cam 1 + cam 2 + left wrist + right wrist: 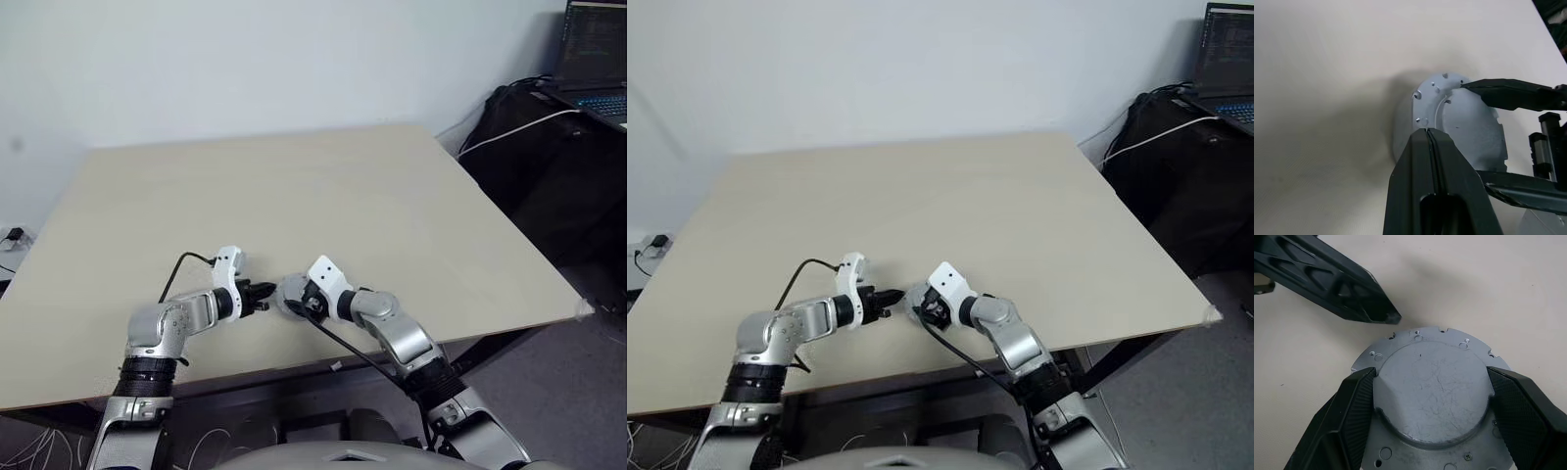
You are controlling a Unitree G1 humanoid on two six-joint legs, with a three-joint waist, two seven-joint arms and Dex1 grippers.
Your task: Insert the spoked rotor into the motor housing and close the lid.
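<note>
**Inspector A:** What could not be made out?

**Inspector B:** The disc's near edge was cut off in the right wrist view, and its underside was hidden in every view. From the head camera it appeared only as a small grey patch between the two end effectors. I could not tell whether it rested on the bench or was lifted clear, nor whether anything sat beneath it.

**Inspector A:** State of the right end effector?

**Inspector B:** The right end effector stood wide, one finger pad against each side of the raised round centre of the lid. It had hold of the lid across that centre. The face shown was smooth, dull grey, with small holes around its notched flange.

**Inspector A:** And the left?

**Inspector B:** The left end effector was fully closed, fingers pressed together, holding nothing. Its tip sat just at the lid's outer flange, opposite the right one; contact could not be confirmed.

**Inspector A:** Location overall?

**Inspector B:** Near the front edge of the pale bench. Beyond the bench's far right corner, a laptop stood on dark furniture.
</note>
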